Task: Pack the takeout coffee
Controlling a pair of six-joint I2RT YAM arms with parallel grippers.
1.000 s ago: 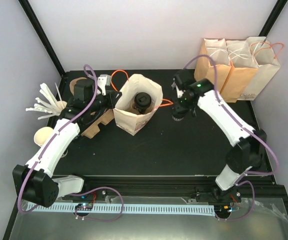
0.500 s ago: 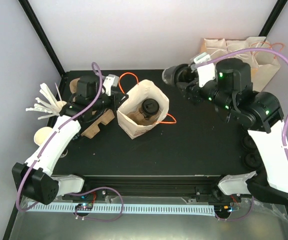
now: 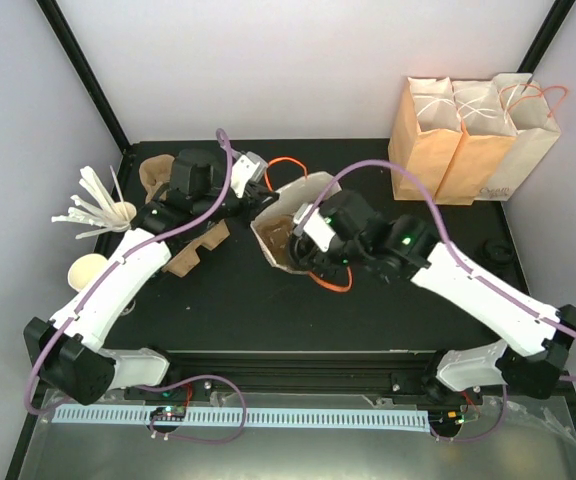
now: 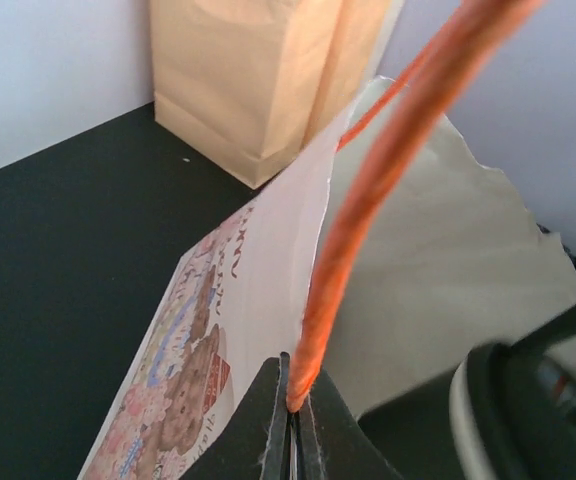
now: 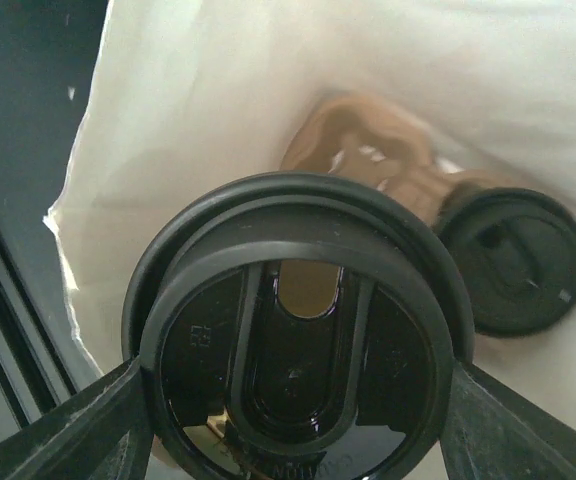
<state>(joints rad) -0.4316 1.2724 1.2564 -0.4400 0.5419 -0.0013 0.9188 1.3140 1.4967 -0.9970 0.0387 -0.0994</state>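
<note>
Black lidded coffee cup (image 5: 298, 350) sits in our R jaws, spread wide round it, just above the white paper bag (image 5: 168, 150) mouth. L jaws pinched shut on its orange handle (image 4: 368, 200). Risk: we drop it onto the second cup (image 5: 513, 260) inside & it tips.

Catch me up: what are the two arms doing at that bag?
The left gripper is shut on the orange handle of the white paper bag, pulling that side up so the mouth gapes. The right gripper grips the takeout coffee by its sides and has it in the bag's mouth, not yet released. Another lidded cup already sits inside, in a brown cardboard carrier.
</note>
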